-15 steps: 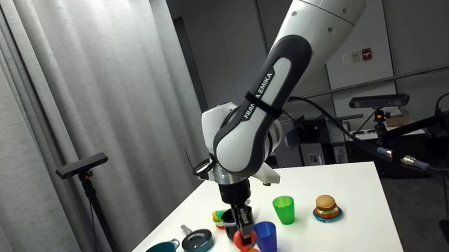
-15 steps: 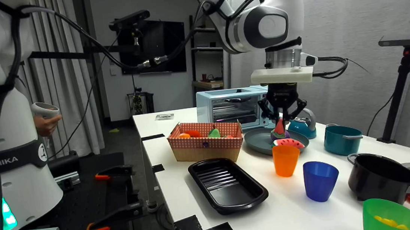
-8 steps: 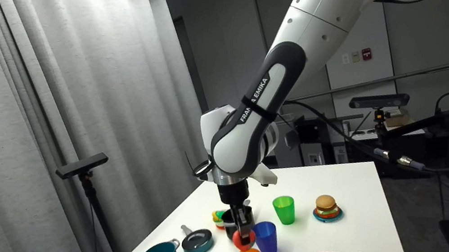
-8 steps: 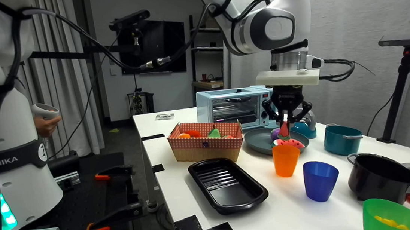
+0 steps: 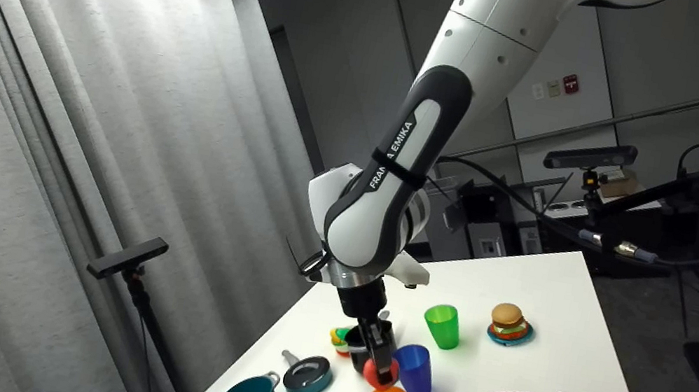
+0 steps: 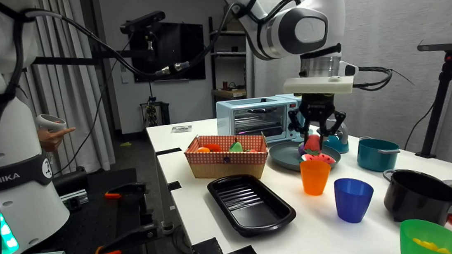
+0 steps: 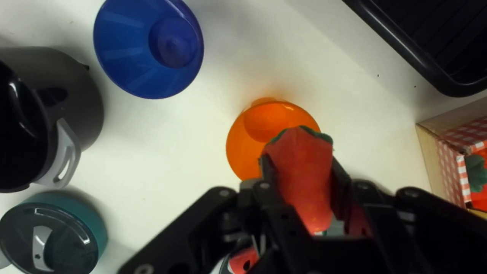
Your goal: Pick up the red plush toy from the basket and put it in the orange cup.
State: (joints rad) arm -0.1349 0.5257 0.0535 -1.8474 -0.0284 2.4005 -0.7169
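The red plush toy is strawberry-shaped with green leaves at its lower end. It shows between the black fingers in the wrist view [image 7: 300,179] and in both exterior views [image 5: 372,372] [image 6: 313,148]. My gripper [image 7: 301,161] has its fingers well apart with the toy filling the gap. Both pads look in contact with the toy, which hangs in the air. The orange cup [image 6: 315,180] stands upright just below. In the wrist view the toy covers part of the orange cup [image 7: 243,146]. I cannot tell whether the toy is fully over its opening.
The blue cup [image 6: 353,199] and black pot [image 6: 419,195] stand beside the orange cup. A grey plate [image 6: 283,159] with a watermelon slice [image 6: 318,158] lies behind it. The checked basket [image 6: 228,169] and black tray [image 6: 250,207] lie on another side.
The arm has shifted slightly toward the orange cup over the last second. In the last half second the fingers have spread and the toy looks wider, still at about the same height.
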